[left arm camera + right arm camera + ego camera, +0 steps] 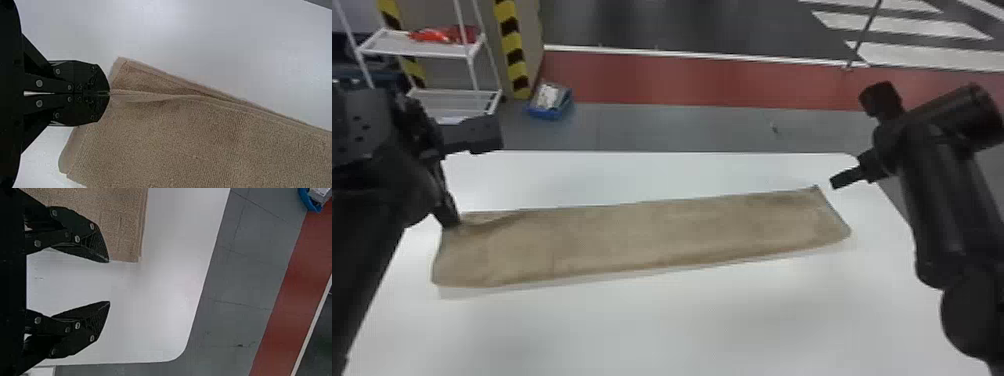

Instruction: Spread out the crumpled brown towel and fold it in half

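Two-layered towel [642, 232]: spread, seemingly folded; you likely need only release and smooth it.
Left claw [109, 93]: clamped on towel.
Right claw [109, 281]: fingers apart.

Brown towel [652, 230], folded into a long, flat strip, slightly slanted across the white table [682, 320].

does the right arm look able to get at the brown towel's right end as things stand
Probably yes: the right gripper is open near that end of the brown towel, with nothing visible between them.
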### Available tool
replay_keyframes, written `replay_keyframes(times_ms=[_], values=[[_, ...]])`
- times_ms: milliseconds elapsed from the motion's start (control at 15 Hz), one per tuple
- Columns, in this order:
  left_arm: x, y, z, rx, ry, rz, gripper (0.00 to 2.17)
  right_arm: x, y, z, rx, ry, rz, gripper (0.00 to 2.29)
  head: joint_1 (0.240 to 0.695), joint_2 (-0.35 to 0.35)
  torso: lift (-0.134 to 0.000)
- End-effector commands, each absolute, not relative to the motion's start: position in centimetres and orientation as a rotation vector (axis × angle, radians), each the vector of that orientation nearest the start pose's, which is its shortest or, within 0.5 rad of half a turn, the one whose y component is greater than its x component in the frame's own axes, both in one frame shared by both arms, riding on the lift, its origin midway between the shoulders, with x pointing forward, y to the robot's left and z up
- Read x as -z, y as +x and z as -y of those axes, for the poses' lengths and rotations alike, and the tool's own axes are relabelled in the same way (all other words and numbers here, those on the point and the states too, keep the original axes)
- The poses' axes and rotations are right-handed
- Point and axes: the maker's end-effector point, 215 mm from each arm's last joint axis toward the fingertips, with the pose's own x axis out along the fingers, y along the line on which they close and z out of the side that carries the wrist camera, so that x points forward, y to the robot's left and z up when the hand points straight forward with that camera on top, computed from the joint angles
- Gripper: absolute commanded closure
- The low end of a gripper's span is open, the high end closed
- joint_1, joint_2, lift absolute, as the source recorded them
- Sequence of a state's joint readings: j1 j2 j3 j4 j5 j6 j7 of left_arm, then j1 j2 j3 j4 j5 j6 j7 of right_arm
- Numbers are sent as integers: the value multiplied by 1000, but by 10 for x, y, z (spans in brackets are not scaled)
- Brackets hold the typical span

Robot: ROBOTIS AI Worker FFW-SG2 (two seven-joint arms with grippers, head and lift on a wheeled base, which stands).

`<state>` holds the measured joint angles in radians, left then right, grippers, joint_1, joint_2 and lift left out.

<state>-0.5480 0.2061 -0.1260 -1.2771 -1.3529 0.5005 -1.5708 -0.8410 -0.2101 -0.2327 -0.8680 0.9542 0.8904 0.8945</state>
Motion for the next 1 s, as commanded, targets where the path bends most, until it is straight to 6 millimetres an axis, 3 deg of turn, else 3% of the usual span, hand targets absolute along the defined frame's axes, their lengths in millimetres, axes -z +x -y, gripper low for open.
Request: replay_keyframes(times_ms=[0,67,133,200,267,600,933], values=[[396,573,-322,737,951,-1193,1457,385,639,466,-53,-247,-1004,36,695,-130,-125],[396,573,-324,736,947,-1192,1447,381,639,464,-58,-232,-984,43,695,-130,-125],[396,574,-324,735,932,-1180,947,380,637,463,-59,-213,-978,46,695,-129,-125],[393,580,-327,722,904,-1140,248,378,637,465,-56,-216,-977,46,695,-126,-125],[392,582,-328,744,908,-1118,-2,378,633,466,-40,-204,-991,46,695,-124,-125],[373,594,-341,767,882,-998,29,375,625,470,8,-162,-1022,56,695,-117,-125],[364,579,-353,751,832,-926,33,374,622,468,18,-101,-1026,56,695,-108,-125]])
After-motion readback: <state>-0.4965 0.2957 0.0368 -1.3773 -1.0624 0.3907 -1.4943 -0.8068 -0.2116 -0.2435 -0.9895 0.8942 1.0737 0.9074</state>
